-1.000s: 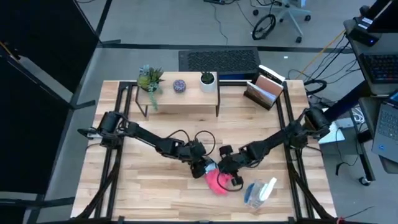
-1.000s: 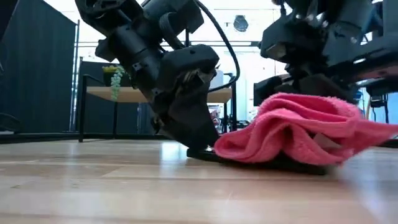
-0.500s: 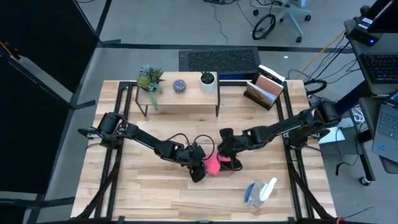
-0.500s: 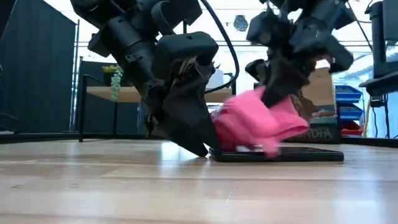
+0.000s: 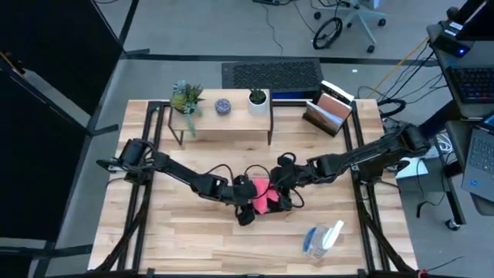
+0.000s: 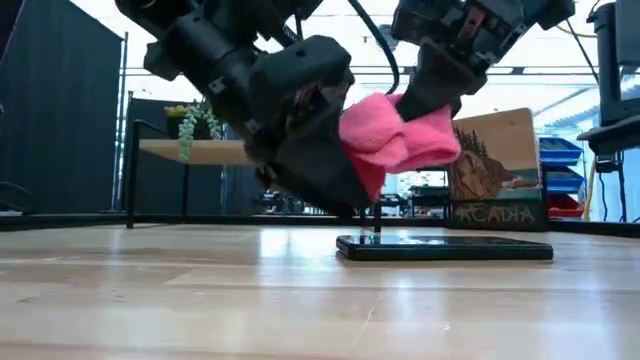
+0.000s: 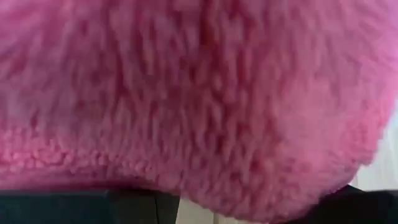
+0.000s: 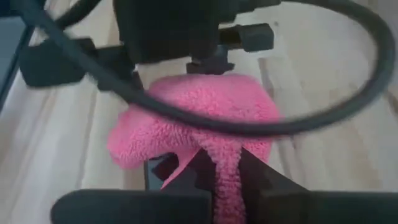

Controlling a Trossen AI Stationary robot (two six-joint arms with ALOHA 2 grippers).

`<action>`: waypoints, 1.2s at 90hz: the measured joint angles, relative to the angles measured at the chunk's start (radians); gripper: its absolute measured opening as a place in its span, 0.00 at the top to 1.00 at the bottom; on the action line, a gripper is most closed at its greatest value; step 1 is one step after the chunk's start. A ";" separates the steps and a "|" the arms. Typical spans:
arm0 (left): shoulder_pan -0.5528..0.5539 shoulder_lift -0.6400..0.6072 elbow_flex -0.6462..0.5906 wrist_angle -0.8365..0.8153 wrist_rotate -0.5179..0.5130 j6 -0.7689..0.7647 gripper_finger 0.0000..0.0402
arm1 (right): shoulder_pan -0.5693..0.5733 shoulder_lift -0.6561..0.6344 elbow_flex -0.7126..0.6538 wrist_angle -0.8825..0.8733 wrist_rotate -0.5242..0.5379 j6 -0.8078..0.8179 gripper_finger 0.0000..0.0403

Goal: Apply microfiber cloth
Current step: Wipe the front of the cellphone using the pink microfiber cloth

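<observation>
The right tool [image 6: 432, 88] was clamped on a fold of the microfiber cloth [image 6: 398, 137], holding it bunched in the air above the black smartphone [image 6: 445, 247], probably so it could be lowered for a wipe. The phone lay flat near the middle of the surface [image 5: 201, 232]. The left tool [image 5: 245, 210] stood just left of the cloth, its tip by the phone's left end, perhaps to steady it; whether its fingers were apart or together I could not tell.

Right end effector [image 6: 425, 100] holds pink cloth [image 6: 395, 135] above the smartphone [image 6: 445, 247].
</observation>
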 joint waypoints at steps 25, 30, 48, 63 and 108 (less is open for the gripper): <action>-0.001 0.063 0.004 0.072 -0.003 0.000 0.59 | 0.041 0.148 0.000 0.103 0.001 0.080 0.99; 0.003 0.073 0.004 0.076 -0.007 -0.001 0.59 | 0.041 0.187 0.000 0.101 0.002 0.097 0.99; 0.004 0.077 0.005 0.067 -0.010 -0.001 0.59 | 0.042 0.310 0.005 0.124 0.008 0.112 0.99; 0.004 0.078 0.004 0.059 -0.014 -0.002 0.59 | 0.045 0.322 0.007 0.098 0.007 0.102 0.99; -0.023 0.082 0.003 0.029 -0.068 0.249 0.59 | 0.045 0.293 0.001 0.093 0.007 0.071 0.99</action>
